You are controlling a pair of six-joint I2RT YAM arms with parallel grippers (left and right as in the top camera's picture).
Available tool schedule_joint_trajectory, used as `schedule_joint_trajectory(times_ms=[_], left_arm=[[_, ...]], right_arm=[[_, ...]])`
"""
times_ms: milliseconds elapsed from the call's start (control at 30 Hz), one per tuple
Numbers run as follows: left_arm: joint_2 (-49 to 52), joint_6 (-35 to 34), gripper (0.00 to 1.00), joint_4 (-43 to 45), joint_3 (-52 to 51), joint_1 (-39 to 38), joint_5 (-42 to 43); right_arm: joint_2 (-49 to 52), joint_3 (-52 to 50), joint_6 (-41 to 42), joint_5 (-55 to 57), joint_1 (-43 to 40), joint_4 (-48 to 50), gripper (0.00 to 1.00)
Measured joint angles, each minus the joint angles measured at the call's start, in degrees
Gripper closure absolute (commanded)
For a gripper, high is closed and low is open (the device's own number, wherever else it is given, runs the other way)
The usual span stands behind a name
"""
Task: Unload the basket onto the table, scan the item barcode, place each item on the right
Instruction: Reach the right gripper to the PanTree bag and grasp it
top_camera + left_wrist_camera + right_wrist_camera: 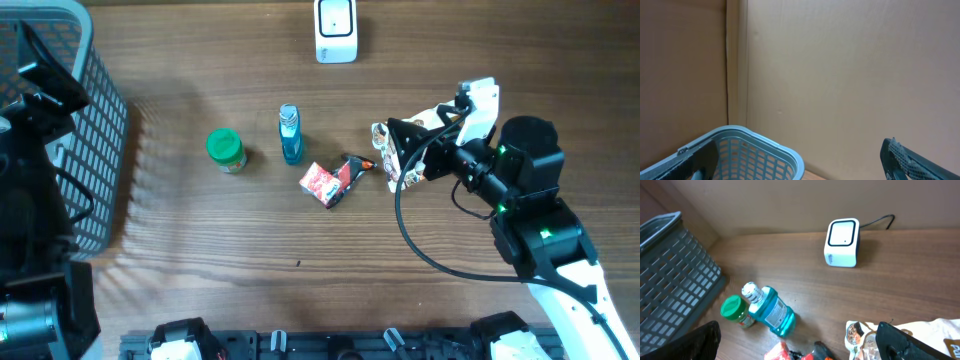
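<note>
Overhead, the brown wood-grain table (250,60) carries a white scanner (335,30) at its far edge, with a green-lidded jar (226,150), a blue bottle (290,135) and a red packet (325,183) mid-table. Plain cardboard walls (840,75) close the space behind. The right gripper (400,152) stands wide open over a white printed pouch (381,140) lying on the wood near the red packet. The left gripper (797,165), also wide, hangs raised above the mesh basket (90,150).
</note>
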Motion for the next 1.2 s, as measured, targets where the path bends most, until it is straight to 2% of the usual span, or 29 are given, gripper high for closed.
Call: schedule_joint_trajectory(times_ms=[267,400,533,700,800,933,1033,1133,1200], left_arm=[[0.4,0.0,0.00,-1.7,-0.1,0.0,0.0],[-0.9,0.0,0.00,-1.7,-0.1,0.0,0.0],[-1.5,0.5,0.00,-1.9,-0.5,0.0,2.1],[-1.4,2.6,0.00,-0.9,-4.1,0.0,11.1],[-2.6,3.2,0.00,2.7,-8.7,0.0,13.5],[-9.8,4.1,0.00,9.0,-17.9,0.0,14.0],[-17.0,4.3,0.00,13.2,-24.0,0.0,14.0],[-18.4,4.3,0.00,13.6,-24.6,0.0,14.0],[-18.2,4.3,0.00,13.3,-24.9,0.0,14.0]], right_arm=[[-0.2,0.1,0.0,-9.2,0.0,-4.3,0.00],[0.0,0.2,0.3,-10.1,0.0,-4.5,0.00],[1.2,2.8,1.6,-7.7,0.0,-6.8,0.00],[5.2,8.8,1.7,-3.8,0.0,-12.2,0.00],[7.8,11.9,1.7,-2.7,0.0,-14.1,0.00],[10.5,14.5,2.3,-0.7,0.3,-15.0,0.00],[13.7,17.0,3.2,2.0,3.2,-16.1,0.00],[17.1,20.2,4.7,6.6,8.0,-20.1,0.01],[20.5,23.9,7.1,10.4,11.2,-26.3,0.00]])
